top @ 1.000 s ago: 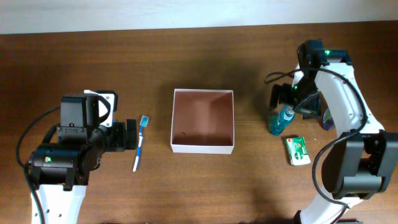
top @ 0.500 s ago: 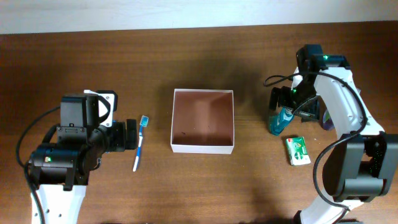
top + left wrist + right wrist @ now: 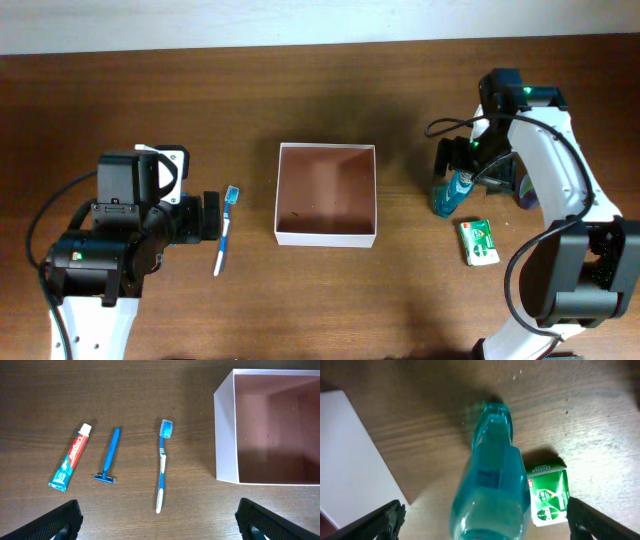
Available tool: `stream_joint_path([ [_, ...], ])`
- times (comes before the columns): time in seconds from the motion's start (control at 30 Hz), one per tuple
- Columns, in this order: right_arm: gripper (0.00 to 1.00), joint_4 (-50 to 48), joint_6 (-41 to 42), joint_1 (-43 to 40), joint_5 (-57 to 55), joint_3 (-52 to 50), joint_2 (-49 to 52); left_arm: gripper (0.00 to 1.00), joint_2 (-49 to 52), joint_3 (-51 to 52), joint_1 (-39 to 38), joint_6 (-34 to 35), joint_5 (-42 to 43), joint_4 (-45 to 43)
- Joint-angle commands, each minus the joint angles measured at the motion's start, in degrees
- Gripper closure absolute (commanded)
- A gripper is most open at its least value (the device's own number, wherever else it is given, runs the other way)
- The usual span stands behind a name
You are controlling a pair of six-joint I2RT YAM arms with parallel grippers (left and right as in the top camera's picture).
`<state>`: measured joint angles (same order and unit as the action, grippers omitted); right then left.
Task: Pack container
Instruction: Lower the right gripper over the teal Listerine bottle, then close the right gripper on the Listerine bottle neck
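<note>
Teal bottle (image 3: 490,485) and container (image 3: 350,450), both partly beyond the right wrist view's edges

The desk (image 3: 330,300) carries 1 square white box (image 3: 225,435) with a reddish-brown inside, 1 blue-and-white toothbrush (image 3: 162,467), 1 blue razor (image 3: 109,455), 1 tube of toothpaste (image 3: 71,464) with a white cap, 1 clear teal bottle (image 3: 492,475), 1 small green packet (image 3: 548,492) and 1 purple object: at least 7 kinds of thing.
</note>
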<state>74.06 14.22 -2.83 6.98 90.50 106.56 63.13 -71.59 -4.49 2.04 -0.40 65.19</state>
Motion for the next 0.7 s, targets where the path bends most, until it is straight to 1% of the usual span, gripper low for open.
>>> stream_joint_path([
  [0.0,0.07,0.7,-0.42,-0.07,-0.11,1.88,-2.19,0.01,-0.09,-1.16,0.02,0.5,0.44,0.02],
  [0.2,0.15,0.68,-0.39,1.88,-0.59,1.88,-2.16,0.01,-0.09,-1.16,0.04,0.5,0.44,0.02],
  [0.37,0.14,0.72,-0.35,3.32,-3.41,1.16,-2.05,0.01,-0.09,-1.16,0.04,0.5,0.44,0.02],
  [0.67,0.13,-0.46,-0.17,3.19,-5.97,-1.33,-1.18,0.01,-0.09,-1.16,0.02,0.5,0.44,0.07],
])
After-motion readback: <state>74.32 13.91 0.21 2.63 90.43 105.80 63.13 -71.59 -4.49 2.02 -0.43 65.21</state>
